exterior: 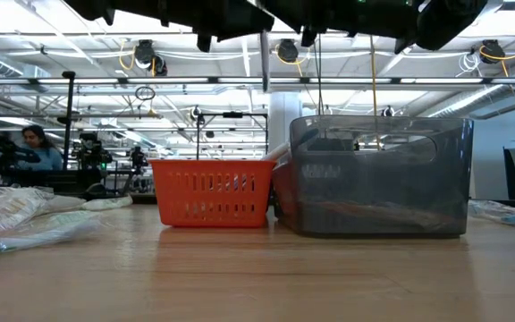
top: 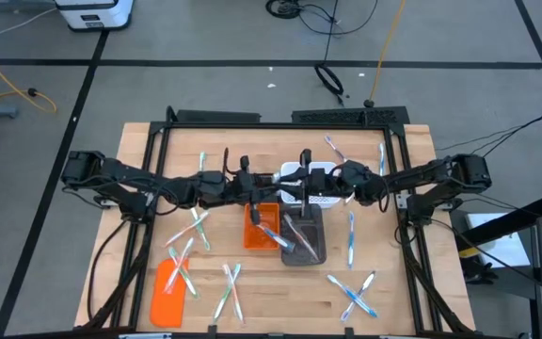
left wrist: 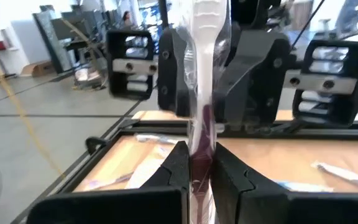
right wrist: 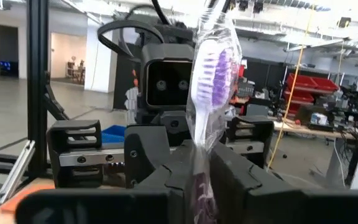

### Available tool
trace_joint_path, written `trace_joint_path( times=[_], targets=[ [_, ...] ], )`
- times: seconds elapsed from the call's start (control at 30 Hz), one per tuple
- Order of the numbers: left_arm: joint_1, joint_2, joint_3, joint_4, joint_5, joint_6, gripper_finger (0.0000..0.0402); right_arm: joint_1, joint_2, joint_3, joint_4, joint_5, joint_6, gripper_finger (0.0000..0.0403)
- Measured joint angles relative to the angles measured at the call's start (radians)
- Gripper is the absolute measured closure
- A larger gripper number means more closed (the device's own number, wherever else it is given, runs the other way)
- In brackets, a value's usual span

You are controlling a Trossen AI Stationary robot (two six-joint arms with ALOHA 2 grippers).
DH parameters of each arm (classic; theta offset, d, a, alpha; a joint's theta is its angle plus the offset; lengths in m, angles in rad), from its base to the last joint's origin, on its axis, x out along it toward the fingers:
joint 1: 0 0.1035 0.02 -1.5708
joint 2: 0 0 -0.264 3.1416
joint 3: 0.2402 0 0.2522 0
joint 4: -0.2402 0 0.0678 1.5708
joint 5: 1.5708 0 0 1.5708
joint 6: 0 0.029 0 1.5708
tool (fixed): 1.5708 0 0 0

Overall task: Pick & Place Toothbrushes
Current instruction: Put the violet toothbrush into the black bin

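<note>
A toothbrush (right wrist: 213, 68) with purple bristles, sealed in a clear wrapper, stands upright in the air above the bins. My left gripper (left wrist: 202, 163) comes from the table's left and is shut on it. My right gripper (right wrist: 201, 177) meets it from the right at the same toothbrush (left wrist: 207, 68). In the low view its lower end (exterior: 265, 64) hangs below both hands. An orange basket (top: 260, 228) and a grey bin (top: 305, 240) sit on the table underneath. Several more toothbrushes (top: 186, 247) lie flat on the wood. My left gripper pinches the wrapped toothbrush's handle at its dark purple stretch (left wrist: 202, 140) between its two fingers. The fingers reach in level from the table's left and lie across the handle. The toothbrush stands upright, head up, lifted clear of the bins.
A flat orange lid (top: 167, 292) lies near the front left. Loose toothbrushes lie at the front (top: 230, 288), front right (top: 356, 294) and far right (top: 333, 146). A white object (top: 323, 196) sits behind the grey bin. A black frame (top: 280, 121) borders the table.
</note>
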Motion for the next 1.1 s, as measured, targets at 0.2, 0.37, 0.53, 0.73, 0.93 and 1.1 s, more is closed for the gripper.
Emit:
trace_joint_path(
  times=[0.2,0.37,0.53,0.73,0.93,1.1],
  targets=[
    [0.000,0.000,0.000,-0.059,-0.101,0.003,0.0379,-0.012,-0.073,0.000,-0.157,0.002,0.000,0.0306],
    [0.009,0.000,0.000,-0.114,-0.168,0.003,0.0379,-0.025,-0.158,0.000,-0.334,0.003,-0.005,0.0268],
    [0.057,0.000,-0.001,-0.194,-0.180,-0.054,0.0379,-0.030,-0.225,0.000,-0.465,0.004,-0.005,0.0249],
    [0.115,0.000,-0.002,-0.313,-0.147,-0.140,0.0379,-0.030,-0.259,0.000,-0.561,0.004,-0.005,0.0251],
    [0.145,0.000,-0.002,-0.378,-0.069,-0.189,0.0379,-0.030,-0.259,0.000,-0.605,0.004,-0.004,0.0256],
    [0.155,0.000,-0.002,-0.463,-0.067,-0.217,0.0379,-0.030,-0.259,0.000,-0.632,0.004,-0.001,0.0258]
  ],
)
